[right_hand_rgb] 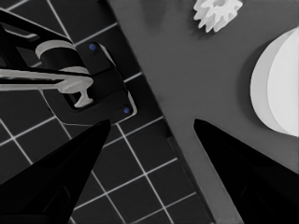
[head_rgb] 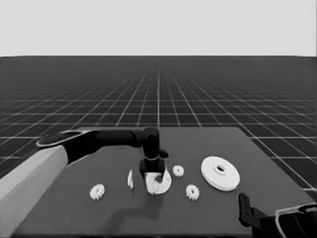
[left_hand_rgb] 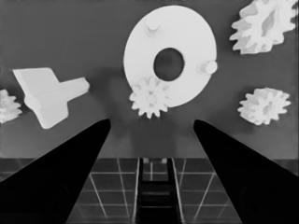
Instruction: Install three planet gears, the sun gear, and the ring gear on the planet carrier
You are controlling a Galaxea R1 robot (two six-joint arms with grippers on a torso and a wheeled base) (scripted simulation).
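1. Hovering over the smaller round part [left_hand_rgb: 170, 63] mid-desk, our left pincer [left_hand_rgb: 152, 123] stands spread and empty; one gear [left_hand_rgb: 150, 97] sits on the part.
2. Three loose gears and the larger round part [head_rgb: 220, 173] wait nearby.
3. Our right pincer [right_hand_rgb: 152, 123], spread, idles at the desk's near right corner.

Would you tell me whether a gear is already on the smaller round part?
Yes, one gear sits on the smaller round part, on a peg at its rim. The other two pegs are bare. The open left gripper hovers over it.
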